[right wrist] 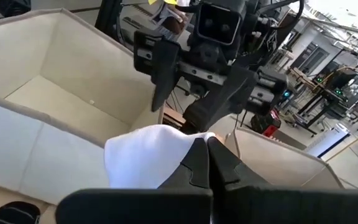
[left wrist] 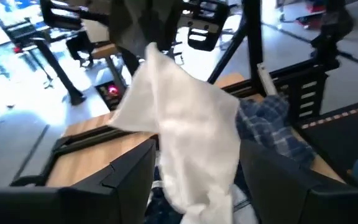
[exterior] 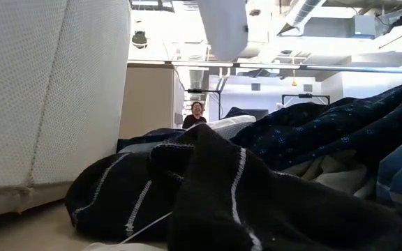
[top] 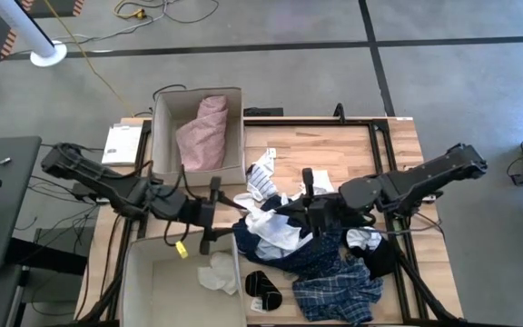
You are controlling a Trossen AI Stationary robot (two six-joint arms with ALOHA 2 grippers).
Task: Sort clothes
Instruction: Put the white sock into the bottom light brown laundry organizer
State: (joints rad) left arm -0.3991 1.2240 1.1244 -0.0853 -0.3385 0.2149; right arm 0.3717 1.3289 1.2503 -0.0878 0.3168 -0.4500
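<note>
My right gripper [top: 254, 207] is shut on a white garment [top: 269, 227] above the left end of the clothes pile. My left gripper [top: 212, 213] faces it from the table's left with fingers part open. In the left wrist view the white garment [left wrist: 185, 124] hangs between those fingers [left wrist: 126, 180]; I cannot tell whether they touch it. The pile holds a navy dotted garment [top: 320, 259], a blue plaid one [top: 339, 292], a striped one [top: 261, 177] and a black sock [top: 261, 286]. A pink garment [top: 202, 132] lies in the far box [top: 162, 136]. My right gripper pinches a bunched upper part of the white garment [right wrist: 182, 146] between its two shut fingers [right wrist: 219, 165]. The fingers come in roughly level from the table's right. The garment hangs slack below the fingers; its lower end hangs free above the pile.
A second box [top: 134, 282] stands at the near left with a white garment [top: 216, 272] inside. In the low view the black sock [exterior: 208, 195] and the navy dotted garment [exterior: 326, 132] fill the foreground beside a box wall [exterior: 54, 90]. A person [exterior: 197, 115] stands far behind.
</note>
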